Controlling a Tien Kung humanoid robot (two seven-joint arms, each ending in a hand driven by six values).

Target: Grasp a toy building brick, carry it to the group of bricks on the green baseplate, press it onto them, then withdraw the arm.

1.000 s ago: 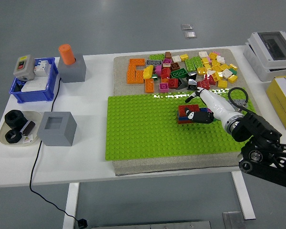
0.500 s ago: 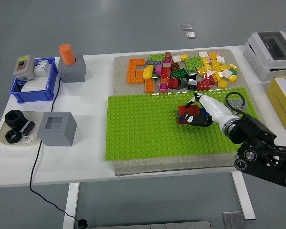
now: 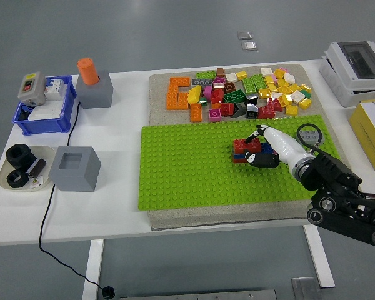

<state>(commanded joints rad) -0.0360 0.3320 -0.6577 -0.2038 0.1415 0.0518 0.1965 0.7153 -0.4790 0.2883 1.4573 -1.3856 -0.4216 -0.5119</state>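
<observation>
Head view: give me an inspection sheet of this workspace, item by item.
Surface: white table, beige mat under the green baseplate.
Job's things: small stack of red and blue bricks on the baseplate; loose brick pile on the mat behind it.
Clutter: blue bin, two grey blocks, orange cylinder, tray of black parts, boxes at right.
Hands: right hand at the stack, fingers against it; grip unclear. Left: nothing seen.
Cables: black cable runs off the table's front edge.
Surroundings: grey floor; no person seen.
</observation>
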